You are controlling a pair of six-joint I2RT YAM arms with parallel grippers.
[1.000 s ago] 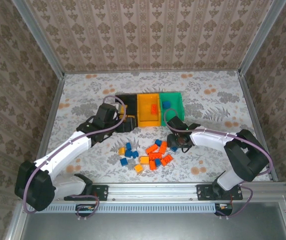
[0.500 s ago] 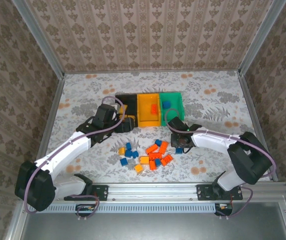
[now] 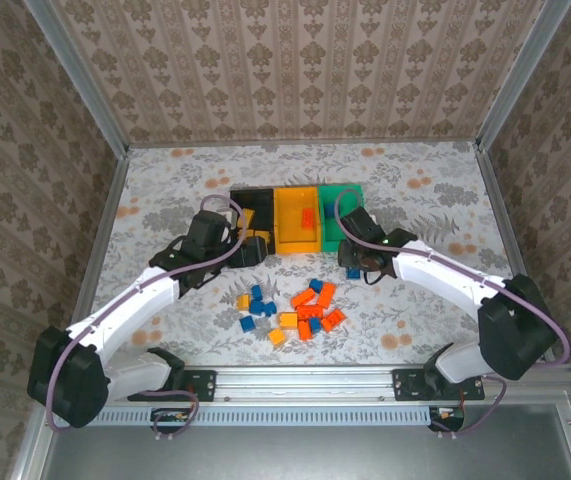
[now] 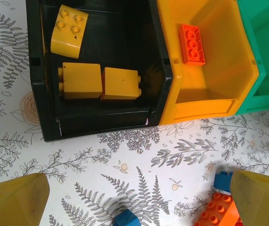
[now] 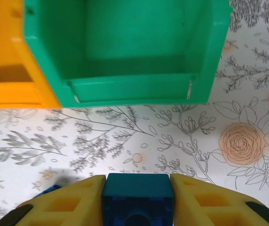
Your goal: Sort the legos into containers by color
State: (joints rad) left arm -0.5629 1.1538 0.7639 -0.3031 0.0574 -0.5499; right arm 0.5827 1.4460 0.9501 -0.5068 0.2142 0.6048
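The containers stand joined in a row: black bin [image 3: 260,195], yellow-orange bin [image 3: 283,228], green bin [image 3: 327,200]. Three yellow legos [image 4: 81,80] lie in the black bin [image 4: 160,70], and a red-orange lego [image 4: 192,43] lies in the yellow-orange bin [image 4: 209,101]. My right gripper [image 3: 358,262] [image 5: 136,186] is shut on a blue lego [image 5: 136,200], lifted just in front of the green bin's near wall [image 5: 129,89]. My left gripper [image 3: 250,250] [image 4: 136,202] hangs open and empty over the table in front of the black bin. Loose legos [image 3: 300,308] lie in a pile near the table's front.
A blue lego [image 4: 126,219] and red-orange legos [image 4: 216,212] lie just below the left gripper. Another blue lego [image 5: 47,188] sits on the table left of the right gripper. Patterned walls and metal posts enclose the table.
My right gripper has shut on a blue lego at the pile's right edge and carried it back toward the green bin. The left arm has barely moved.
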